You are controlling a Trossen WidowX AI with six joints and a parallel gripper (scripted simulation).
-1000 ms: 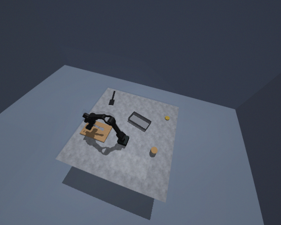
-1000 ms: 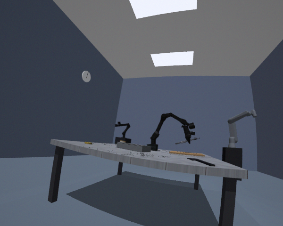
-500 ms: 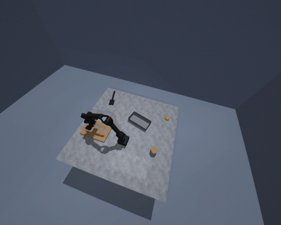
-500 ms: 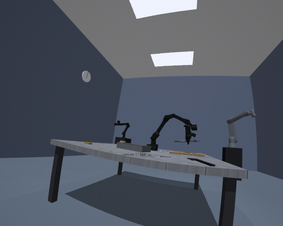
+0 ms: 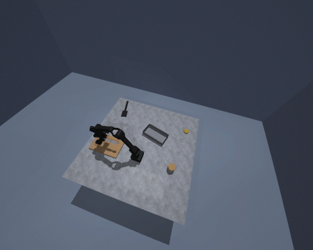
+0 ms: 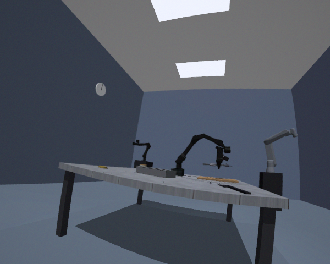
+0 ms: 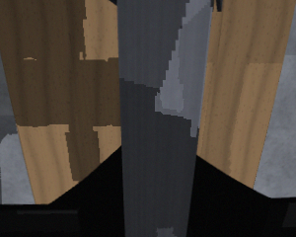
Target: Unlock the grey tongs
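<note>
My gripper (image 5: 101, 139) (image 6: 218, 166) (image 7: 150, 150) points straight down and is shut on the grey tongs (image 5: 111, 139) (image 6: 208, 164) (image 7: 158, 148). It holds them roughly level, a little above the wooden board (image 5: 119, 146) (image 6: 218, 179) (image 7: 237, 99). In the wrist view the tongs run up the middle of the picture over the board; one broad grey face shows, with darker and lighter patches of shadow and light. The roasting tin (image 5: 161, 141) (image 6: 155, 171) stands to the side of the arm's base with nothing across it.
A black spatula (image 5: 125, 109) (image 6: 235, 188) lies on the table beyond the board. A small yellow disc (image 5: 186, 131) and a cork cylinder (image 5: 171, 167) sit on the table's other side. Another black arm (image 6: 143, 150) and a grey arm (image 6: 273, 147) stand off the table.
</note>
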